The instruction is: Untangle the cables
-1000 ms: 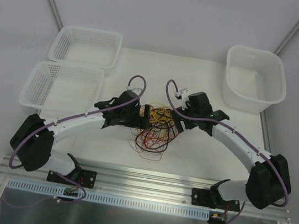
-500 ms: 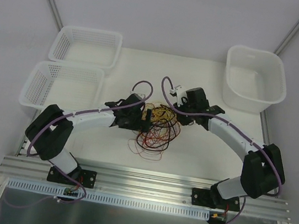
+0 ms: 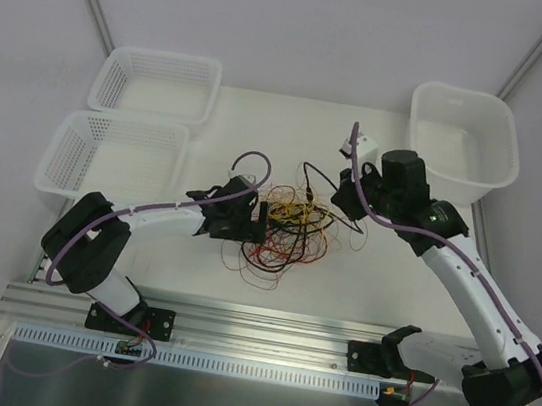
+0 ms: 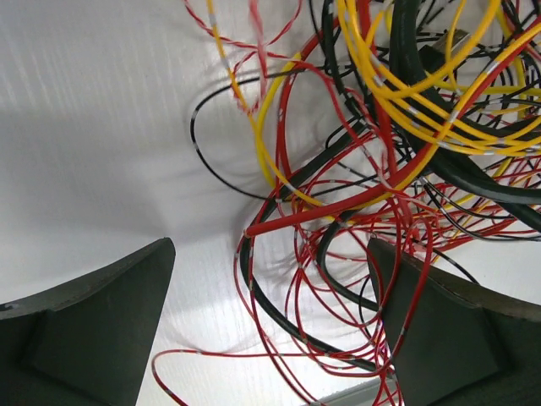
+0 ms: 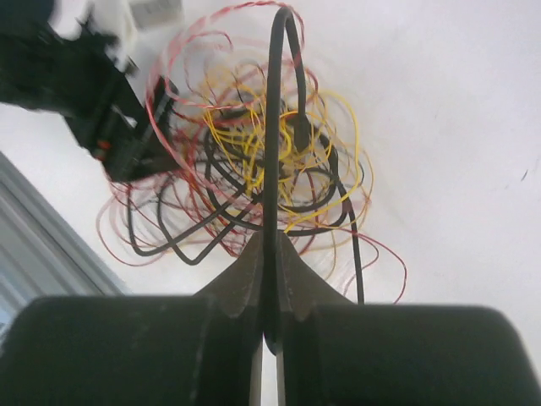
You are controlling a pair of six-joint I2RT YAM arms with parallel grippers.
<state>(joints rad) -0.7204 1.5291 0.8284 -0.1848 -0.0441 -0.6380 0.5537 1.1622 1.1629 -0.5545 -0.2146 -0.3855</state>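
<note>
**Top view, centre.** The cables form one tangle of red, yellow-orange & black wire. It lies on the table btwn my two arms, well apart from every container.

**(a)** The right gripper sits at the far-right side of the tangle, its tips pinched tight on one black cable. In the right wrist view that strand rises from the closed tips, arches over & drops back into the heap. I judge I hold this one because the black strands look thicker, so easier to pinch & to trace out of the mass.

**(b)** The left gripper sits at the tangle's left edge, low over the table, spread fully & gripping nothing. In the left wrist view, red loops & a black loop lie btwn its two fingers, w/ some red strands crossing in front of the finger on the right of that view. My reading: it is placed as an anchor, ready to pin the heap while the other arm draws its strand away. It is not yet clamped.

**(c) Containers.** On the left are two white mesh baskets, the far basket & the near basket. At far right is a white tub. No cable shows in any of the three. I take them for sorting bins, but can't tell which colour goes where.

**Risk (judgement).** Pulling w/o the heap pinned would likely drag the whole tangle along.
</note>
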